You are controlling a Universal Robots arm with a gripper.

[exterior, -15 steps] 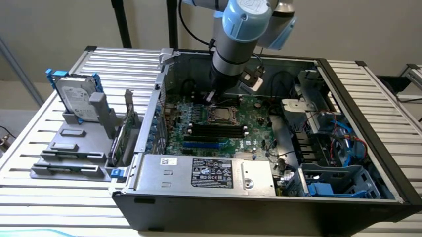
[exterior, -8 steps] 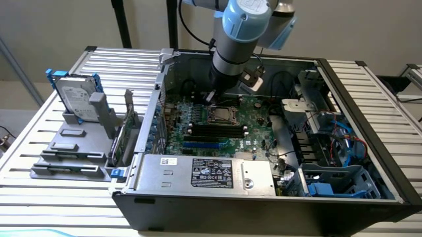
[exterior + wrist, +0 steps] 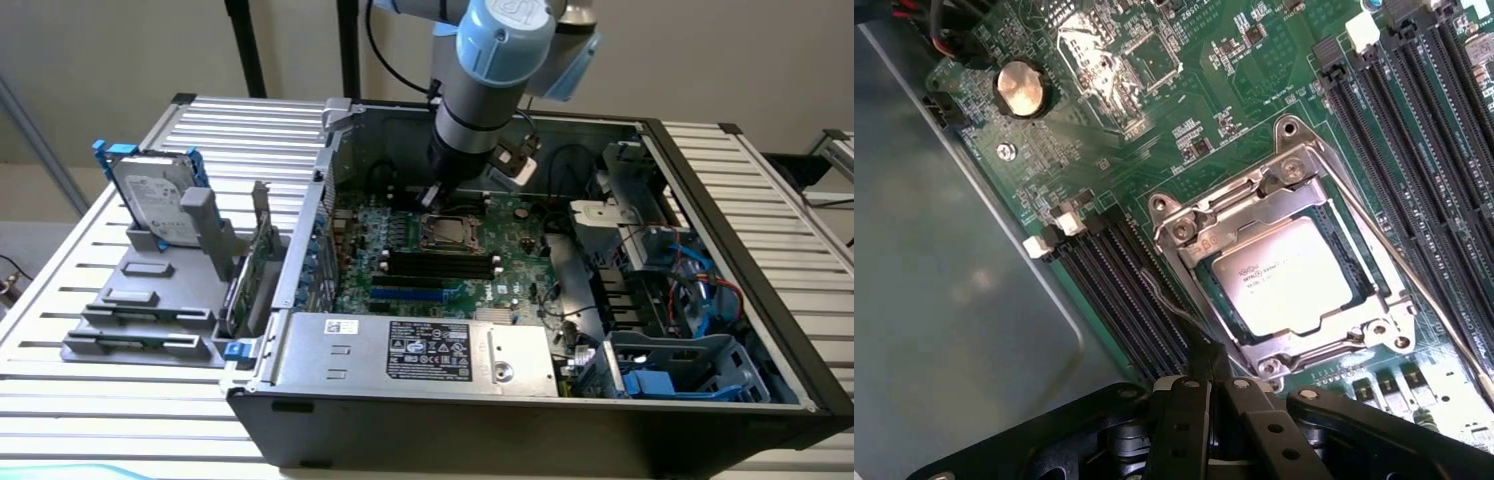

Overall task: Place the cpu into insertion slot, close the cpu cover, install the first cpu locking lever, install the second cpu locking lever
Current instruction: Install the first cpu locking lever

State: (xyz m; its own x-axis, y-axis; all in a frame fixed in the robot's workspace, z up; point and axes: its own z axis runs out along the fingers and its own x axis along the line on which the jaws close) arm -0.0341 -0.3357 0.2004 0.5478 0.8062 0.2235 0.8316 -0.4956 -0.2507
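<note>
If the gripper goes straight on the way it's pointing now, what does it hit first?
Most likely the thin locking lever, which lies right at the tip of the shut gripper beside the cpu cover. The green board is behind it. Depth is hard to judge.

The exterior view looks steeply down from a raised spot some way off at the open black metal computer case [image 3: 534,440] on the slatted grey metal worktop [image 3: 120,410]. The wrist view sits close above the green circuit board [image 3: 1254,80], facing down. Both views share the silvery-rimmed square insertion slot [image 3: 447,232].

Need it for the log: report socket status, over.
Gripper shut, tip by locking lever. Cpu seated, cpu cover down. Memory slots close alongside.
</note>
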